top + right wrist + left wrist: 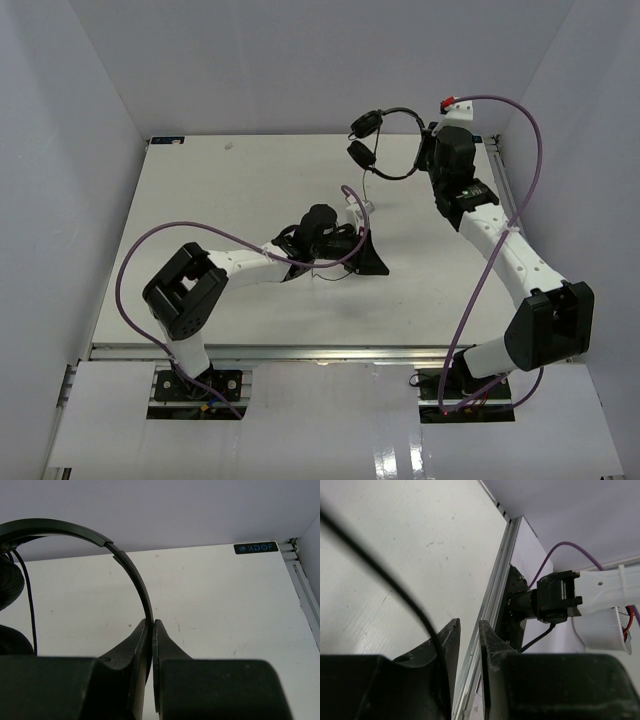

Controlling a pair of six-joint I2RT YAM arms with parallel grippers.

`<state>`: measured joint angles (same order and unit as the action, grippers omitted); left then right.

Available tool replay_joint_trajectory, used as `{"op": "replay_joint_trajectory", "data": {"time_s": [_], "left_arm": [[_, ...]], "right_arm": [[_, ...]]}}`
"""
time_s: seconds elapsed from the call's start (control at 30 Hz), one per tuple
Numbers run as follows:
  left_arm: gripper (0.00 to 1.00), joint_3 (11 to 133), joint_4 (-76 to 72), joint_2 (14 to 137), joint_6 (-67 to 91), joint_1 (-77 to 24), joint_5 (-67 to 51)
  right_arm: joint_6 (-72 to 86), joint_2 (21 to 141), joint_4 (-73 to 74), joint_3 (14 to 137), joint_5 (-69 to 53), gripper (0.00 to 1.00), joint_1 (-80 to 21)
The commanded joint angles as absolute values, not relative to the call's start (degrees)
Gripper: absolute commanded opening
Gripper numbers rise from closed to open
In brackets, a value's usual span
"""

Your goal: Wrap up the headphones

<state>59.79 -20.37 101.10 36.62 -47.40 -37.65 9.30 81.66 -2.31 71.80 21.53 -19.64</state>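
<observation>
**Top view.** The headphones (365, 125) are lifted clear of the table (200, 200). They are carried at the tip of the right claw (424, 150), and both earcups hang out beyond its fingers. The left claw (374, 263) sits low over the table, well apart from them. No winding shows on the band from here.

**Left wrist view.** The left claw (469, 632) stands narrow, with a slit of rail and table visible between its tips. The cord (380, 575), a thin, glossy black round wire, slants down in a slack curve. It disappears against the outer side of one finger, not into the slit. I cannot tell whether it is pinched lower down. The fingers are matte black plastic with blunt wedge tips.

**Right wrist view.** The right claw (150, 626) is clamped tight on the headband (75, 530), a thin, flat strip of smooth black plastic with a stepped slider joint. The band arcs up and away from the fingertips. Two soft, round padded earcups (7, 580) lie off to one side of the claw. The cord drops straight between them, loose.

**Progress.** By my judgement the wrapping is barely begun, as no turn of cord lies round band or cups. All the coiling, and stowing the plug, remains.
</observation>
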Motion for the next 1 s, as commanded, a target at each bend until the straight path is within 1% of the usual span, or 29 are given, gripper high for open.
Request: {"op": "replay_joint_trajectory", "data": {"time_s": [0.0, 0.23, 0.4, 0.57, 0.67, 0.7, 0.77, 0.97], "left_arm": [[0.32, 56.7, -22.3, 96.0, 32.8, -48.5, -33.4], [0.31, 51.3, -25.4, 94.7, 29.3, -48.5, -30.9], [0.14, 49.4, -27.4, 95.5, 27.5, -48.5, -29.8], [0.00, 48.3, -28.4, 97.3, 26.6, -48.5, -30.0], [0.00, 48.4, -27.6, 98.5, 25.3, -48.4, -29.8], [0.00, 48.6, -27.0, 98.9, 25.2, -48.3, -29.8], [0.00, 49.4, -25.3, 99.7, 23.5, -47.7, -29.4], [0.00, 51.5, -22.1, 100.6, 20.7, -42.1, -30.7]], "right_arm": [[16.8, 81.5, -3.3, 76.5, 16.2, 0.08, -16.3], [20.0, 78.4, -1.1, 76.9, 8.1, 0.08, -12.0], [23.6, 74.8, -0.4, 74.8, 1.0, 0.08, -8.7], [28.6, 73.8, 1.6, 74.2, -10.2, 0.08, -4.7], [29.3, 73.4, 1.2, 73.7, -19.6, 0.08, -2.9], [29.0, 73.4, 1.2, 73.7, -19.9, 0.08, -2.9], [27.3, 72.5, 0.8, 73.1, -25.8, 0.08, -2.2], [18.9, 68.8, -1.1, 69.7, -40.3, 0.08, -1.0]]}}
